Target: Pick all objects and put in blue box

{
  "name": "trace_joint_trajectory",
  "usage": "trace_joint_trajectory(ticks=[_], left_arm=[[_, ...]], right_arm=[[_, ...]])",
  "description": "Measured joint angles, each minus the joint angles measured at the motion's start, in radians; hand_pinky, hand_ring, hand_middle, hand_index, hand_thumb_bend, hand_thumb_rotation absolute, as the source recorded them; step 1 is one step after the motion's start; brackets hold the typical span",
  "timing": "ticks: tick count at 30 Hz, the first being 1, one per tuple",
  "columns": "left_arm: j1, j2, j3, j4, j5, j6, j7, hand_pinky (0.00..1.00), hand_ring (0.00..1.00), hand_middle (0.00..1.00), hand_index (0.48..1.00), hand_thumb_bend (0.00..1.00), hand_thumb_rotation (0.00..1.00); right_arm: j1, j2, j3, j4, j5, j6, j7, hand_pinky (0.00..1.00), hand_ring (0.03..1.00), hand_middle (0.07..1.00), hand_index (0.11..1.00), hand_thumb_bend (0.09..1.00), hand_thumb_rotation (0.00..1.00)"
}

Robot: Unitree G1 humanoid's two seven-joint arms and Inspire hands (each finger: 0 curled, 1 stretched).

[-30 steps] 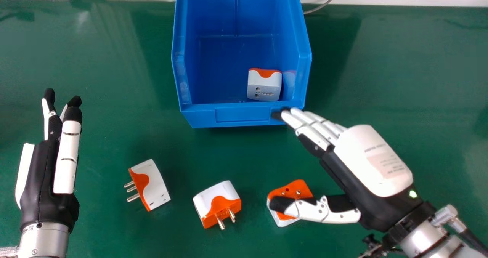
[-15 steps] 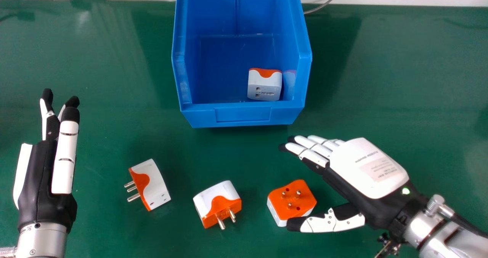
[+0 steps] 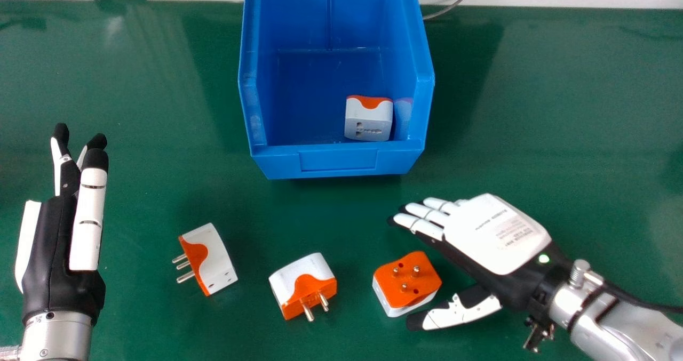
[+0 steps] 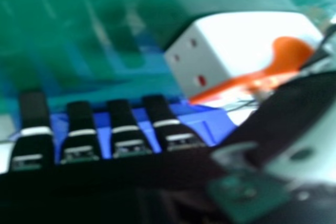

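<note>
Orange-and-white adapter (image 3: pixel 406 283) between straight, spread fingers (image 3: pixel 427 228) and thumb (image 3: pixel 451 315) of my right hand (image 3: pixel 496 235); looks light, stiff, smooth. I'd pinch opposite sides, clear of pins (image 3: pixel 416 270).

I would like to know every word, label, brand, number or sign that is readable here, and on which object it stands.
Nothing can be quoted.
Right hand, back: lines of print, too small to read.
Blue box, front panel: no readable text.
Adapter in the box: no readable text.
</note>
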Motion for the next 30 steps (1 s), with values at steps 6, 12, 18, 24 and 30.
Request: trace_joint_trajectory(ticks=[6,12,18,24,30], left_arm=[[0.003,0.000,0.000,-0.010,-0.001,0.001,-0.002,1.00,0.98,0.96,0.982,0.53,0.98],[0.010,0.000,0.000,-0.027,0.000,0.007,0.000,1.00,0.98,0.97,0.984,0.54,0.98],[0.018,0.000,0.004,-0.049,-0.002,0.025,0.000,1.00,0.98,0.97,0.983,0.53,0.98],[0.020,0.000,0.005,-0.061,-0.002,0.046,-0.001,1.00,0.99,0.98,0.995,0.52,0.99],[0.015,0.002,0.005,-0.061,0.004,0.047,-0.001,0.99,0.98,0.97,0.984,0.54,0.98]], right_arm=[[-0.054,0.000,0.049,0.049,-0.010,0.002,-0.041,0.74,0.853,0.866,0.841,0.483,0.74],[-0.076,0.002,0.079,0.084,-0.010,0.003,-0.096,0.53,0.570,0.580,0.560,0.457,0.51],[-0.108,0.019,0.091,0.115,0.014,-0.012,-0.137,0.35,0.365,0.393,0.415,0.434,0.38],[-0.100,0.019,0.089,0.104,0.080,-0.018,-0.091,0.25,0.296,0.341,0.453,0.463,0.23],[-0.066,0.020,0.079,0.022,0.147,-0.005,-0.013,0.20,0.242,0.290,0.472,0.487,0.16]])
